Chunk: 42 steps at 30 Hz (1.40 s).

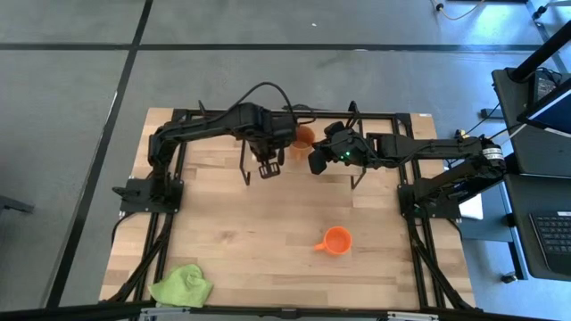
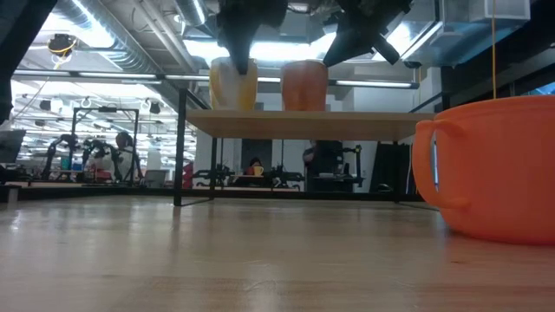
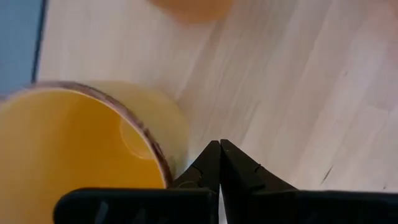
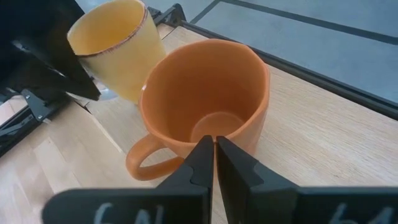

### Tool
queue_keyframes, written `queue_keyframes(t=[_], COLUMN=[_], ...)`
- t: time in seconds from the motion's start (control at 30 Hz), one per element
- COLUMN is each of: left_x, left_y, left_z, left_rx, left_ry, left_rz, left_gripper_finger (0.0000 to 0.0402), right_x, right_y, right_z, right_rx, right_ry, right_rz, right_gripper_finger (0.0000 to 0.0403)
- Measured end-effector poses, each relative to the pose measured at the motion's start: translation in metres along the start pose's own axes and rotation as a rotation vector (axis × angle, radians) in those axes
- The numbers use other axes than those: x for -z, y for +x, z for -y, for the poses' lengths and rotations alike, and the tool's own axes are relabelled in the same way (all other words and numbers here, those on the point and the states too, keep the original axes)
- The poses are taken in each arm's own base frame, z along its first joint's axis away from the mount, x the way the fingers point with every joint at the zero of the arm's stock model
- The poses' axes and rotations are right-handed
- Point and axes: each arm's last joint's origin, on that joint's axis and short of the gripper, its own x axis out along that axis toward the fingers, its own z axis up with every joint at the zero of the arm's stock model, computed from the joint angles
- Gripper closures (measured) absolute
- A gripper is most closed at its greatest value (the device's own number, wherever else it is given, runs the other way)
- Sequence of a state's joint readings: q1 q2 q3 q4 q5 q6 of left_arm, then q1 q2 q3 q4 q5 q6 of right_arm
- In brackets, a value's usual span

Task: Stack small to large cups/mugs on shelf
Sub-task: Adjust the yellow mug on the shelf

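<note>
On the shelf (image 2: pixel 347 124) two mugs stand upright: the white mug with yellow inside (image 2: pixel 232 84) and an orange-brown mug (image 2: pixel 303 85) beside it. The bright orange mug (image 1: pixel 336 241) stands on the tabletop toward the near right. My left gripper (image 3: pixel 219 155) is shut and points down right beside the white mug's outer wall (image 3: pixel 177 134). My right gripper (image 4: pixel 214 149) is shut and hovers just above the near rim of the orange-brown mug (image 4: pixel 205 93), whose handle (image 4: pixel 140 163) sticks out sideways. From above, the left gripper hides the white mug. My left gripper's shut fingers (image 3: pixel 205 165) stand close against the white mug's outer wall just below its rim, coming from above. Whether they touch it I cannot tell.
A lime-green cloth (image 1: pixel 183 285) lies at the table's near left corner. The shelf's thin black legs (image 2: pixel 179 156) stand on the far part of the table. Bare wood (image 1: pixel 250 232) lies between the shelf and the near edge. Other robot stations show in the room behind.
</note>
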<state>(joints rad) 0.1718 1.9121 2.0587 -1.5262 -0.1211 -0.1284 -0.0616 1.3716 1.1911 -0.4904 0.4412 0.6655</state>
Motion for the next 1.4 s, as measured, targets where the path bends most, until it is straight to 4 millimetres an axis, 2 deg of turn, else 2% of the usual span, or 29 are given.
queue_keyframes(t=[0.3,0.47,0.6,0.73,0.8,0.9,1.0,1.23,1.4], left_x=[0.002,0.024,0.056,0.093,0.098,0.095,0.088,0.088,0.085], left_y=[-0.045,-0.060,-0.063,-0.052,-0.040,-0.028,-0.024,-0.020,-0.010], left_z=[-0.001,-0.003,-0.008,-0.013,-0.014,-0.014,-0.015,-0.021,-0.016], left_rx=[-0.017,0.004,-0.017,-0.064,-0.064,-0.028,-0.015,-0.049,-0.010], left_ry=[-0.035,-0.142,-0.311,-0.449,-0.512,-0.558,-0.582,-0.598,-0.600], left_rz=[0.138,0.147,0.120,0.064,0.079,0.171,0.249,0.239,0.239], left_gripper_finger=[0.0401,0.0401,0.0401,0.0401,0.0401,0.0401,0.0401,0.0401,0.0401], right_x=[0.000,0.002,0.004,0.004,0.002,0.000,-0.001,0.000,0.000], right_y=[0.000,0.000,0.000,0.000,0.000,0.000,0.000,0.000,0.000], right_z=[0.000,0.001,0.003,0.003,0.002,0.000,-0.001,-0.001,-0.001], right_rx=[0.002,0.013,0.027,0.026,0.018,0.001,-0.009,-0.019,-0.018], right_ry=[-0.005,-0.012,-0.011,-0.011,-0.004,0.009,0.014,0.011,0.007], right_rz=[-0.002,-0.017,-0.035,-0.034,-0.022,0.000,0.009,-0.004,-0.004], right_gripper_finger=[0.0382,0.0382,0.0382,0.0382,0.0382,0.0382,0.0382,0.0382,0.0382])
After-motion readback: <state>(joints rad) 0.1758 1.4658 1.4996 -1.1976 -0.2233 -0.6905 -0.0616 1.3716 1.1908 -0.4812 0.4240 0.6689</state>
